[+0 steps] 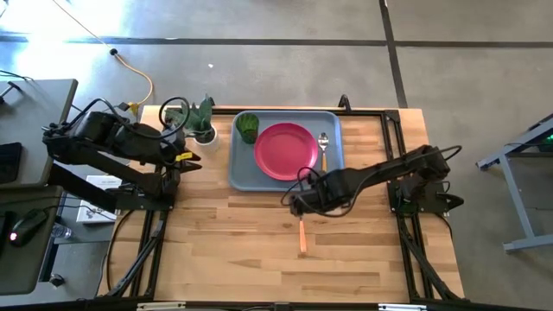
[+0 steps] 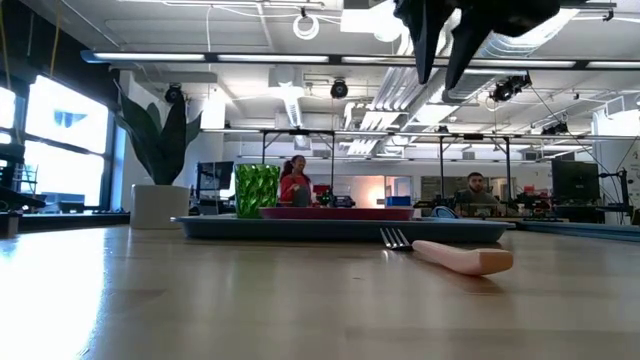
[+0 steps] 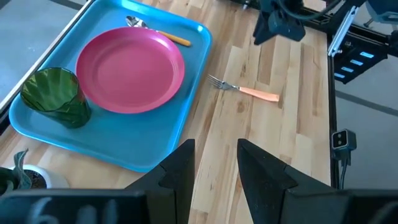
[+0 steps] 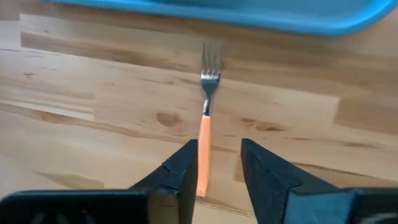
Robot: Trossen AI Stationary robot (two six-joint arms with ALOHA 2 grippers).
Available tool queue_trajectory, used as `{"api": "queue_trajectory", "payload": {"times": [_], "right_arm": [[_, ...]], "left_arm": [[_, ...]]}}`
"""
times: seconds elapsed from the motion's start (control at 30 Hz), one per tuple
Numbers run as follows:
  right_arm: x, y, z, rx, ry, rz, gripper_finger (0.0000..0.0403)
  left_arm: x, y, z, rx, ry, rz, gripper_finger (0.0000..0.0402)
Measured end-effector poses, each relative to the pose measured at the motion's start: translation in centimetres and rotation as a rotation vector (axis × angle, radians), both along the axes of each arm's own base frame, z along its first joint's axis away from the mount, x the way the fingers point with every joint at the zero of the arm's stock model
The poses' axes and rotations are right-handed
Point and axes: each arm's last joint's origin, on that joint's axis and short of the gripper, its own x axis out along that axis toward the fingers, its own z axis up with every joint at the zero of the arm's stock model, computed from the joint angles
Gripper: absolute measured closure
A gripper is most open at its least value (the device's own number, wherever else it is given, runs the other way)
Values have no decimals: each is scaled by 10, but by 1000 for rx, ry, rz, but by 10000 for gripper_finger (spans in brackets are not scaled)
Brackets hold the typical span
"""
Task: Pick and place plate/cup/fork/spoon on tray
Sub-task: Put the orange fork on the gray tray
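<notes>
The fork [image 1: 302, 235] lies flat on the wooden table near the tray's front edge, tines toward the tray; it also shows in the right wrist view [image 4: 205, 124] and the low view [image 2: 450, 254]. My right gripper [image 1: 298, 206] hangs open above it, clear of it, fingers either side of the handle [image 4: 217, 168]. The blue-grey tray [image 1: 242, 173] holds the pink plate [image 1: 285, 151], the green cup [image 1: 248, 127] and the spoon [image 1: 323, 149]. My left gripper [image 1: 192, 158] is open and empty at the table's left, beside the tray.
A leafy plant in a white pot [image 1: 203, 125] stands at the table's far left next to the tray. Bare wood lies in front of the fork, toward the near edge. People sit in the room beyond the table.
</notes>
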Motion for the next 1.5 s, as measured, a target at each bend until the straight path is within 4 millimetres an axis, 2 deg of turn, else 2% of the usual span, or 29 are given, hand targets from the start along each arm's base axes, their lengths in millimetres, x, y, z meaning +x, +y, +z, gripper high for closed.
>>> {"api": "queue_trajectory", "payload": {"times": [0.2, 0.37, 0.7, 1.07, 1.5], "right_arm": [[-1, 7, -23, 20, 1, -40, 254], [-2, 7, -43, 55, 14, -51, 241], [-2, 8, -74, 112, -33, -90, 240], [15, 14, -106, 134, -47, -49, 266], [22, 17, -123, 155, -28, -14, 269]], "left_arm": [[0, 0, 0, 0, 0, 0, 291], [0, 0, 0, 0, 0, 0, 291], [0, 0, 0, 8, -3, 9, 291], [0, 1, 0, 16, -7, 31, 291], [3, 0, 0, 18, -1, 32, 291]]}}
